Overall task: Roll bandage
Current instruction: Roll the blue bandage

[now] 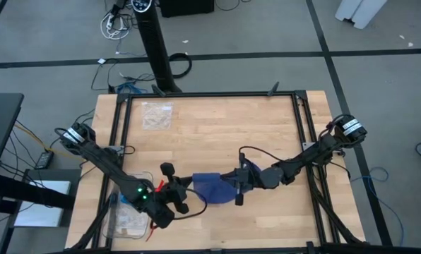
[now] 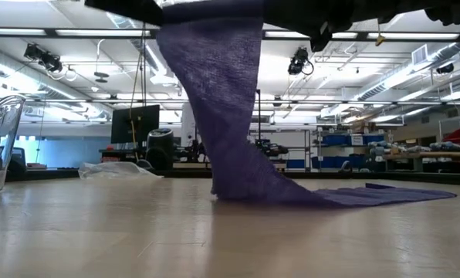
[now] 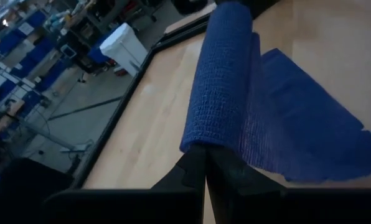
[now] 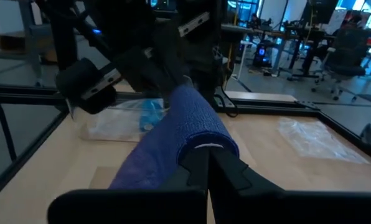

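The dark navy-blue bandage is partly rolled up, the roll held above the table between my two grippers. From it, fabric hangs down to the tabletop, and a flat tail lies on the wood. My left gripper is shut on one end of the roll, over about the middle of the table. My right gripper is shut on the other end and faces it. The left wrist view shows the bandage running away from the fingers, and the right wrist view shows the same. My left gripper pinches the roll's end between its two shut fingers, coming level from the table's left side, along the roll. That end is lifted clear. A flat layer spreads below and beside it. My right gripper pinches the opposite end between its two shut fingers, coming level from the table's right side, along the roll. The end is held up off the table. The roll runs from it toward the left gripper, and loose fabric hangs below.
A clear plastic bag lies at the table's far left. Another clear bag holding a light-blue item lies at the near left, under the left arm. Bare wood lies at the middle and far right. A black frame edges the table.
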Controlling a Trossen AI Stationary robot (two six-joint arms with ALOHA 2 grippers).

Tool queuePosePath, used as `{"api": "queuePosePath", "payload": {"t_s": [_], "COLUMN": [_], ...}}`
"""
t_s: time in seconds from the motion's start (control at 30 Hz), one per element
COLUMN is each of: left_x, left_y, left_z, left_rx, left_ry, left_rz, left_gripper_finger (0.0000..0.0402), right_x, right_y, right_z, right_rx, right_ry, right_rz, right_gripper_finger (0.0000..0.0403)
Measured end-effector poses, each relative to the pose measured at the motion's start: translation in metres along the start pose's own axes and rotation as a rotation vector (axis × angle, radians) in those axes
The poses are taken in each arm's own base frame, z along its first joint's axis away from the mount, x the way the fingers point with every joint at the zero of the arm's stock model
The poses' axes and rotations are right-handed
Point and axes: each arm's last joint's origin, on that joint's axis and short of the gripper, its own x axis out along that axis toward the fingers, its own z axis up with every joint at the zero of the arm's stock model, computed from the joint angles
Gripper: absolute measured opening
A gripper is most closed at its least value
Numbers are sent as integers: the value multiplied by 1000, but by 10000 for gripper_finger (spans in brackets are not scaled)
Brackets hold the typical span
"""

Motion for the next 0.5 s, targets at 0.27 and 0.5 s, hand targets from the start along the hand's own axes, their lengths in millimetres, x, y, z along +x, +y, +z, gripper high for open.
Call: {"api": "queuePosePath", "payload": {"t_s": [0.27, 0.5], "left_x": [-3, -6], "left_y": [5, 8], "left_z": [17, 19], "left_rx": [12, -61], "left_ry": [-35, -25], "left_rz": [43, 26], "left_gripper_finger": [19, 25], "right_x": [0, 0], "right_y": [2, 2], "right_z": [0, 1], "right_rx": [15, -2], "right_ry": [-9, -22], "right_rz": [58, 45], "right_gripper_finger": [0, 0]}}
